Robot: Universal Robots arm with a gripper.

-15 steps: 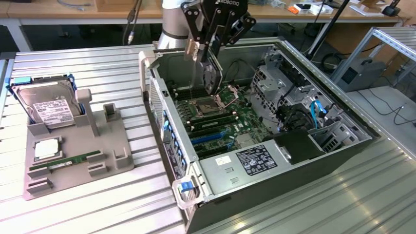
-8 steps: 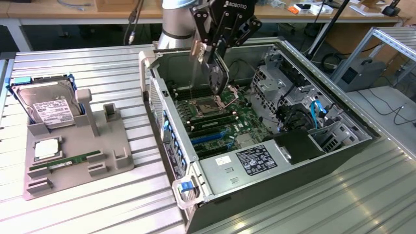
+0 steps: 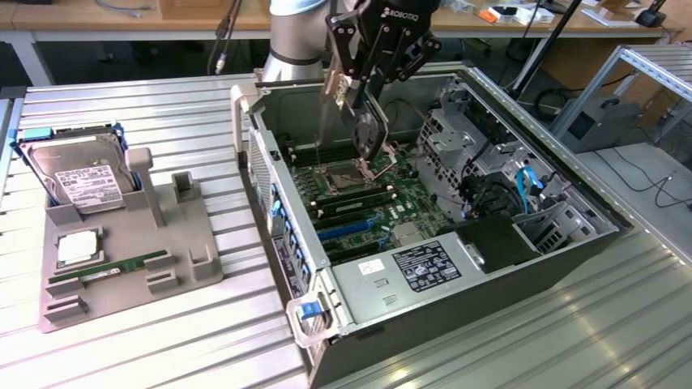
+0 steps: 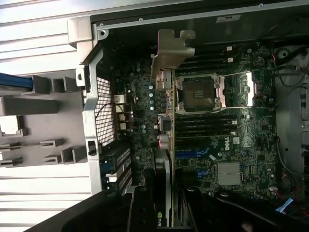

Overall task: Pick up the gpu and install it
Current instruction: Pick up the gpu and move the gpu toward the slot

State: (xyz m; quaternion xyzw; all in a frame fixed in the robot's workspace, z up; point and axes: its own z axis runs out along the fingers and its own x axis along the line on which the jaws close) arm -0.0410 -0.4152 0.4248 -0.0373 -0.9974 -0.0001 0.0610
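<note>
gpu point(image 3: 368, 138) upper end hidden within claw point(image 3: 359, 87); arm point(image 3: 297, 32) cut off at top edge (hard drive label point(image 3: 87, 185) unreadable).

**Bright Room, Dim Case**

Even, diffuse light lay over the ribbed silvery metal table point(image 3: 141, 340) around the open grey steel computer case point(image 3: 297, 113). Pale glare streaked the ribs beside the case's near corner. Shadows outside the case were soft and faint. Inside the case it was dimmer, and the green motherboard point(image 3: 373, 198) sat in the shade of the case walls. In the wrist view the case interior turned murky, the table outside it washed almost white, and the silvery bracket of the thin dark gpu point(image 4: 171, 53) held a dull sheen.
</note>
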